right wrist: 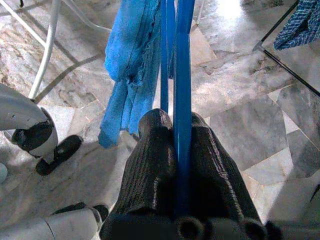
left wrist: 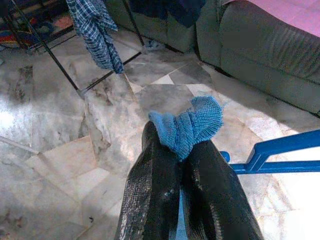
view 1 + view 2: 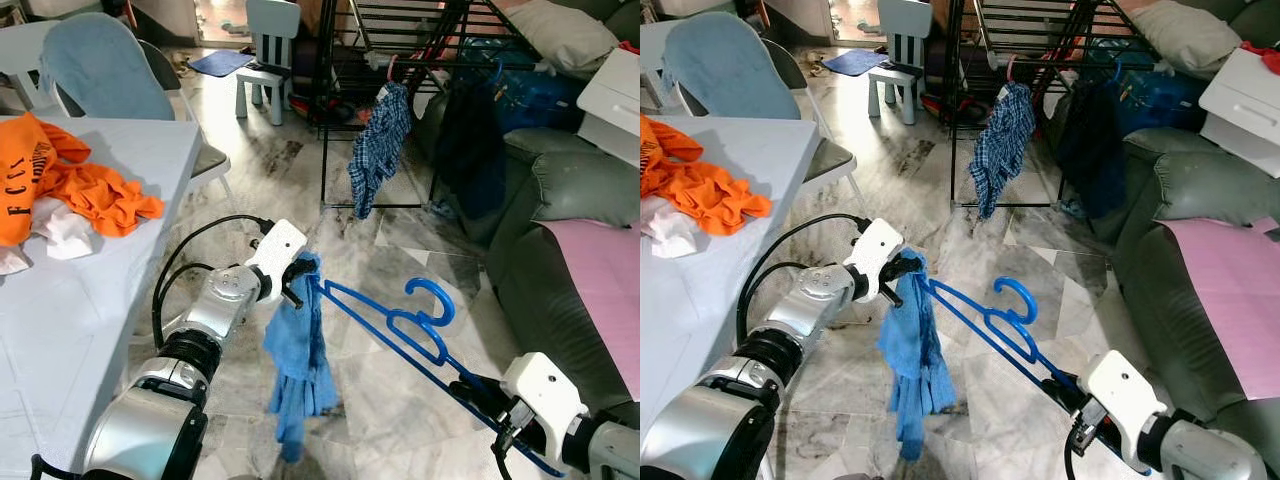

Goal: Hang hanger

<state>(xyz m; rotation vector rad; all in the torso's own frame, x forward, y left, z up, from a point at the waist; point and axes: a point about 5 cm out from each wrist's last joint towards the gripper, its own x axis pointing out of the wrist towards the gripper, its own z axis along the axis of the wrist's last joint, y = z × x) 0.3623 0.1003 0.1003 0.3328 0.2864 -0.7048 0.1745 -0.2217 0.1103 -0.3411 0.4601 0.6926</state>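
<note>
Right claw (image 3: 470,385) clamps blue hanger (image 3: 385,325); left claw (image 3: 298,278) pinches blue cloth (image 3: 298,365); drying rack (image 3: 400,60) stands beyond both.

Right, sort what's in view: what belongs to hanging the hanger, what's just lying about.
Job:
blue plastic hanger, clamped by right gripper
blue knitted cloth, pinched by left gripper
black metal drying rack

Lying about:
orange shirt on white table
grey sofa

Head stereo looks down-forward; wrist cameras close along fingers; all share blue hanger (image 3: 400,325).
</note>
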